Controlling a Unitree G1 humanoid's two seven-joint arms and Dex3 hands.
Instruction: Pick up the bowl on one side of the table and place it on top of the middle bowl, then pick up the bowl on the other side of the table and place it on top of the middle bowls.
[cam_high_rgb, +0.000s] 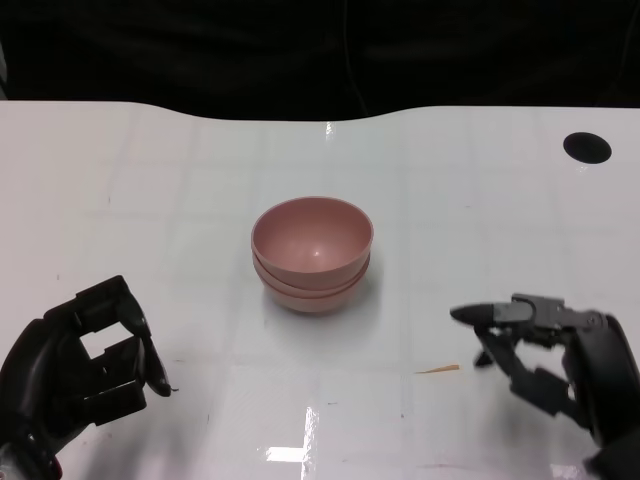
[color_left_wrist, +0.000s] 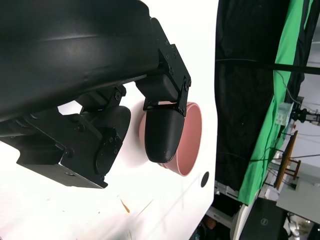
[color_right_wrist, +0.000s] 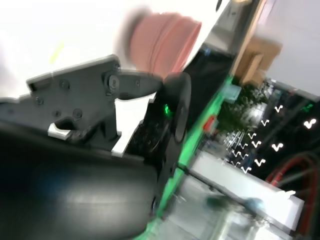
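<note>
Left hand (cam_high_rgb: 75, 365) low at near left of the white table (cam_high_rgb: 150, 200), fingers (cam_high_rgb: 120, 310) curled partway in, nothing held, well apart from the bowls. Same hand filled most of the left wrist view (color_left_wrist: 100, 120), one black fingertip (color_left_wrist: 162, 135) overlapping the pink rim only in line of sight, no contact seen from the head view. Right hand (cam_high_rgb: 550, 355) low at near right, fingers (cam_high_rgb: 490, 315) stretched toward the middle and spread apart, nothing held, tips just above or on the table, cannot tell which. Right wrist view blurred; right hand (color_right_wrist: 100, 100) dark in front, pink stack behind it. Small thin orange sliver (cam_high_rgb: 438, 370) flat on the table just beside the right fingertips, toward the centre. Farther in, at mid table between the two hands: stacked pink bowls (cam_high_rgb: 312, 255), upright, nested one inside another, top bowl (cam_high_rgb: 312, 238) sitting in the lower one (cam_high_rgb: 310, 295); two rims plainly visible, a third not made out. Same stack in left wrist view (color_left_wrist: 187, 140) and right wrist view (color_right_wrist: 165, 40). Beyond, near the far right corner, a round black hole (cam_high_rgb: 587, 147) in the table. Past the curved far edge, only dark background.
</note>
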